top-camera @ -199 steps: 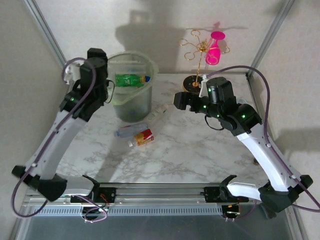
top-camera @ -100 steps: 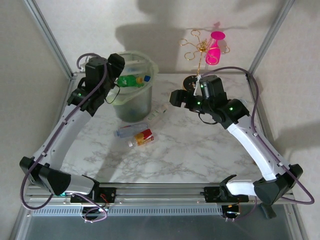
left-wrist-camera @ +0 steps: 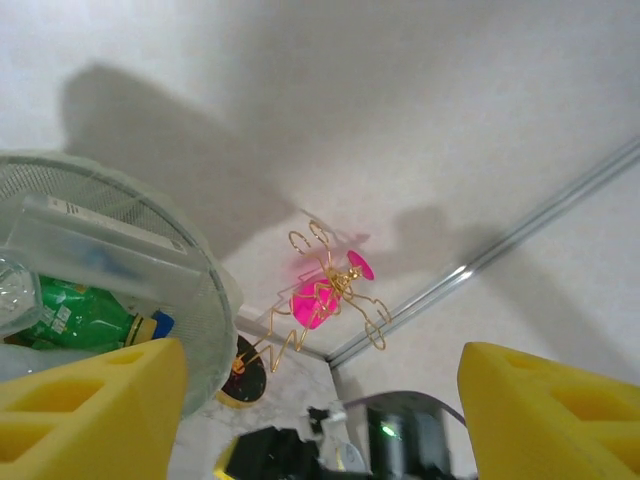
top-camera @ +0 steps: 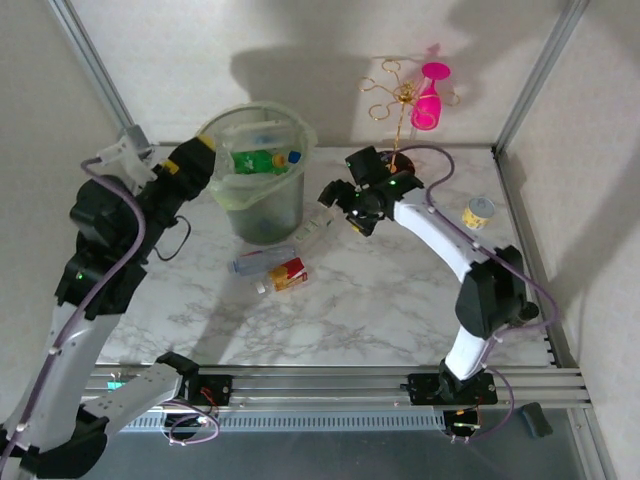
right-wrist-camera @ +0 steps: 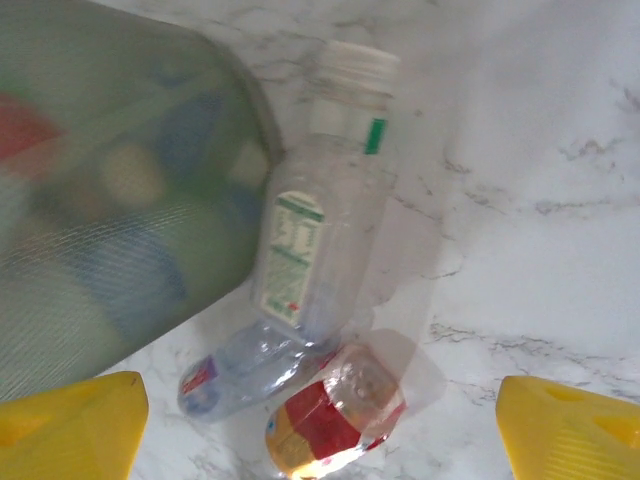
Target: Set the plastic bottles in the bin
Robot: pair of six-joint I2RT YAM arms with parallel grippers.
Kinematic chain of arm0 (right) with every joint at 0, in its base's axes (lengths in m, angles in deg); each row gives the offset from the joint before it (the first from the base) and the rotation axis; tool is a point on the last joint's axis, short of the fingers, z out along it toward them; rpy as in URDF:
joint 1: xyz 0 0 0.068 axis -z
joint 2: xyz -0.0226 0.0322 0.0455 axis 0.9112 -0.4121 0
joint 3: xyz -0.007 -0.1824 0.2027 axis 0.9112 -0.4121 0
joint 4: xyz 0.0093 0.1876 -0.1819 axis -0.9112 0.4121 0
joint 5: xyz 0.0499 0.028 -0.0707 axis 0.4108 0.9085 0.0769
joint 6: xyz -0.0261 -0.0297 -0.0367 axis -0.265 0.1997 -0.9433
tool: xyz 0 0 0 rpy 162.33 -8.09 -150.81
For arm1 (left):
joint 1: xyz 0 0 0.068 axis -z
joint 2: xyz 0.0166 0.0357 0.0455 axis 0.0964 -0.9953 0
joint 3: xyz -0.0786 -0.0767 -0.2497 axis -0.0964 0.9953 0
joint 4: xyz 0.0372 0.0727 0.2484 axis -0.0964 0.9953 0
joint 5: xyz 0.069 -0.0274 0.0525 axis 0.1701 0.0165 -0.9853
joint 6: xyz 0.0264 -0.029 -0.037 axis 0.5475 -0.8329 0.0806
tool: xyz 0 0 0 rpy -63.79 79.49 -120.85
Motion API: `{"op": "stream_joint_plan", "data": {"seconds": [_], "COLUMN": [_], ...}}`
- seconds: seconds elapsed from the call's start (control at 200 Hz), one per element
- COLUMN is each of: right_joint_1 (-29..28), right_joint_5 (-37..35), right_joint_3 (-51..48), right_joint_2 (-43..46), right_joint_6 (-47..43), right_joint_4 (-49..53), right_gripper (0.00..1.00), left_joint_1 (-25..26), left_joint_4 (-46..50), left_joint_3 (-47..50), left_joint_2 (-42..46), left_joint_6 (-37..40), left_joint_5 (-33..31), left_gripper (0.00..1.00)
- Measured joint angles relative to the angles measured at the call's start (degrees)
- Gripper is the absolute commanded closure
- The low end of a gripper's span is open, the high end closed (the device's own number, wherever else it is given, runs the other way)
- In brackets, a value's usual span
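Saw right gripper [right-wrist-camera: 320, 425] poised above the clear white-capped bottle [right-wrist-camera: 320, 230] lying just beside the bin [right-wrist-camera: 100, 200], jaws spread wide; left gripper [top-camera: 203, 160] by the bin rim, jaws wide too. Seemed best to descend squarely, straddle the labelled mid-body crosswise, and stay clear of the bin wall

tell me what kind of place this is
Probably a robot lab test cell: a marble-look table boxed in by white panels and metal frame posts, with left arm and right arm mounted on a rail.
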Motion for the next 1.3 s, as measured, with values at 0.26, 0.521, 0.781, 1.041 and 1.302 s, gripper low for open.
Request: {"op": "stream_joint_plan", "data": {"seconds": [0.26, 0.521, 0.781, 1.041, 1.302], "right_joint_1": [-0.70, -2.16, -2.14, -2.14, -1.86], "right_joint_5": [2.86, 4.17, 4.11, 3.04, 0.52], "right_joint_3": [4.94, 9.75, 10.49, 7.37, 0.94], "right_joint_2": [-12.70, -19.82, -24.13, -24.04, -18.03], "right_joint_6": [8.17, 11.08, 12.35, 12.96, 12.20], "right_joint_4": [-2.56, -4.37, -5.27, -6.97, -6.86], "right_gripper": [0.08, 0.08, 0.15, 0.33, 0.57], "left_joint_1": [0.00, 0.00, 0.00, 0.00, 0.00], "left_joint_4": [4.28, 10.36, 14.53, 16.87, 16.48], "left_joint_3": [3.21, 3.58, 2.71, 2.38, 1.62], "left_joint_2": [6.16, 8.11, 8.15, 8.85, 7.85], "left_joint_6": [2.27, 2.60, 3.39, 3.96, 4.46], "left_joint_5": [2.99, 4.04, 4.09, 4.09, 4.33], "left_gripper": [0.27, 0.28, 0.28, 0.29, 0.29]}}
